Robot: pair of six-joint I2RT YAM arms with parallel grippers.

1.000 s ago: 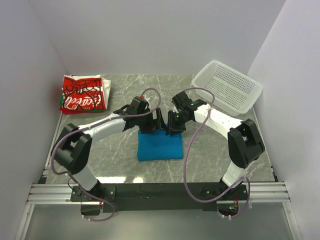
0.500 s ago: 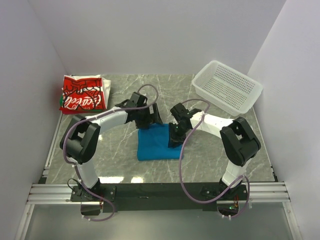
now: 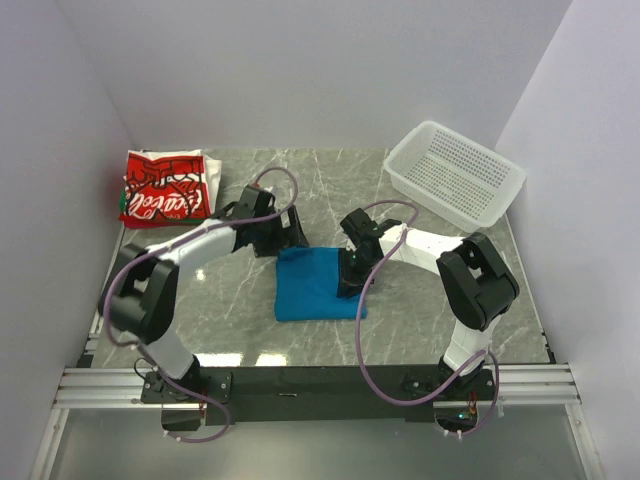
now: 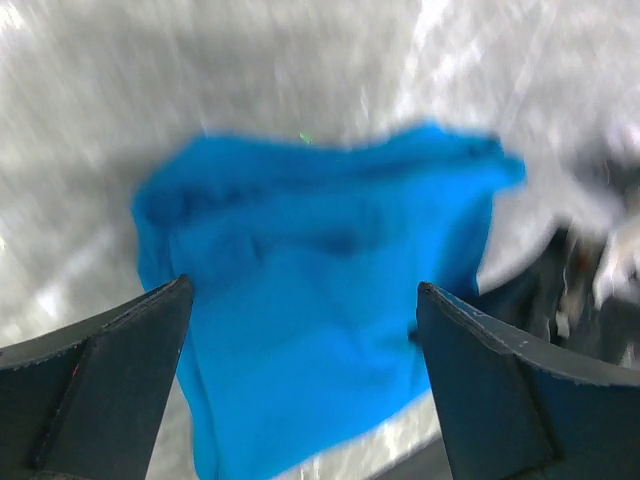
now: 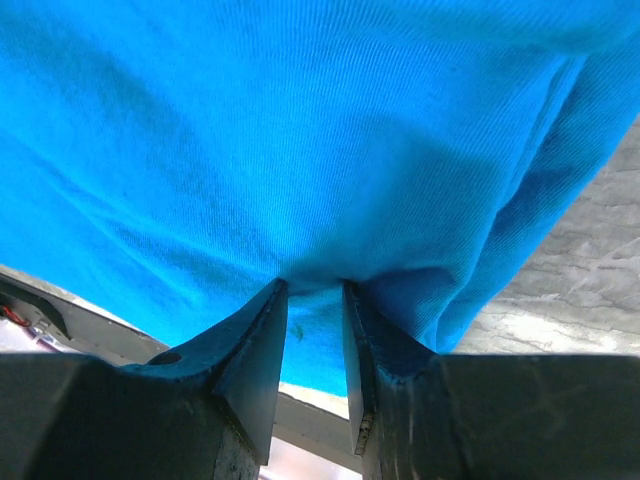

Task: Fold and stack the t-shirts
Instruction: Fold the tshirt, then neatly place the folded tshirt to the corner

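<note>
Folded bright-blue cotton t-shirt (image 3: 318, 285) sits in the middle of the grey marble table (image 3: 230, 310), with the right gripper (image 5: 315, 290) resting part open on the cloth near its right edge. Left gripper (image 4: 305, 295) is just off its far left corner, fingers spread wide.

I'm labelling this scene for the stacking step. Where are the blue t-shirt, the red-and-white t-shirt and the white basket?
blue t-shirt (image 3: 312, 290): top external view, middle of the folded cloth.
red-and-white t-shirt (image 3: 163, 200): top external view, its lettered front.
white basket (image 3: 458, 172): top external view, bare perforated floor.
</note>
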